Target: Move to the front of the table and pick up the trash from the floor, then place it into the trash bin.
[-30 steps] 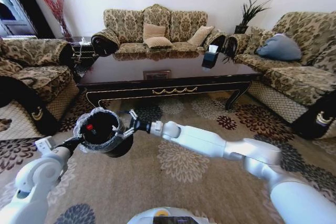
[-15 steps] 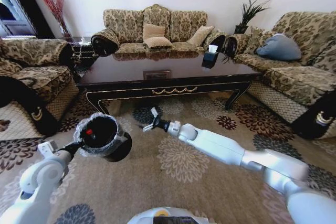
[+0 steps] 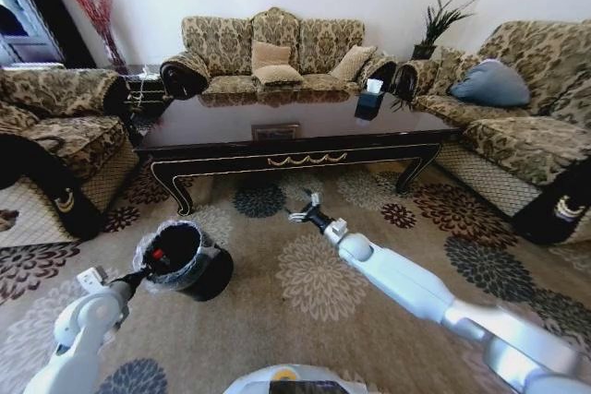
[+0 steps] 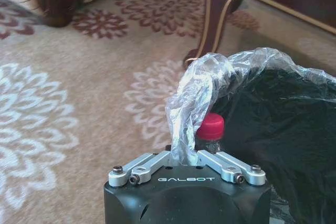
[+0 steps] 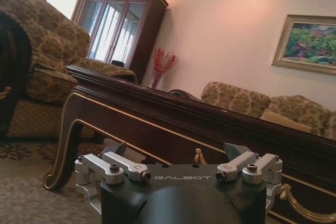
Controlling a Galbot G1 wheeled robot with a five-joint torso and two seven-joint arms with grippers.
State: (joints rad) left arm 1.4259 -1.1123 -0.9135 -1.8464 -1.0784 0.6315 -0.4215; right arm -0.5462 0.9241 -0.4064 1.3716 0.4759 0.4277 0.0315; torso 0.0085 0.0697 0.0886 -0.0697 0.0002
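Observation:
The trash bin (image 3: 187, 263), black with a crinkled clear liner, hangs low over the carpet, tilted toward me. My left gripper (image 3: 140, 275) is shut on its near rim and pinches the liner (image 4: 202, 85). Inside the bin stands a clear bottle with a red cap (image 3: 157, 253) (image 4: 210, 126). My right gripper (image 3: 304, 211) is open and holds nothing. It hovers above the carpet just in front of the table (image 3: 295, 126). In the right wrist view its spread fingers (image 5: 119, 149) face the dark apron with gold trim (image 5: 157, 124).
Patterned sofas ring the table on the left (image 3: 55, 131), back (image 3: 272, 48) and right (image 3: 526, 126). A black tissue box (image 3: 369, 101) stands on the tabletop. A curved table leg (image 4: 212, 19) stands just beyond the bin. Open carpet (image 3: 314, 283) lies between me and the table.
My left arm has lowered the bin toward the carpet and drawn it nearer to me. My right gripper has pulled away from the bin's rim to the right, toward the table.

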